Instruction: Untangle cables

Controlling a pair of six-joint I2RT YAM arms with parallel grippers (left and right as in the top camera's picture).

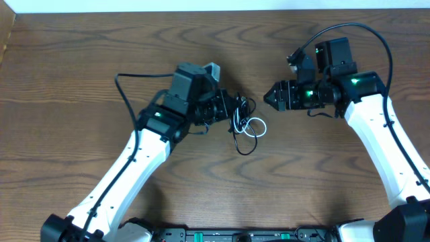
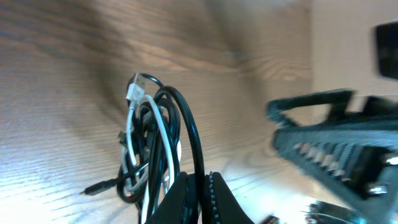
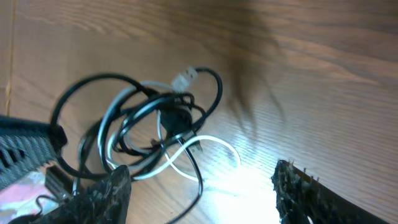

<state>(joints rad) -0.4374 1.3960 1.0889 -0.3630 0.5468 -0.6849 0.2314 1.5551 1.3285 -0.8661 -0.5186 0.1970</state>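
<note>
- My left gripper [image 2: 198, 194] pinches the black cable [image 2: 188, 127], with the white cable [image 2: 159, 134] wound through it, between my grippers.
- My right gripper [image 3: 200, 179] is spread and empty.
- Pulling one-handed could tighten the knot.

l arm [image 1: 127, 168] angles in from lower left, l gripper [image 1: 232, 109] facing right, fingers [image 2: 180, 199] pressed together on the black cable [image 2: 189, 124]. r arm [image 1: 383, 134] bends in from lower right, r gripper [image 1: 269, 96] facing left, fingers [image 3: 106, 196] spread wide.
</note>
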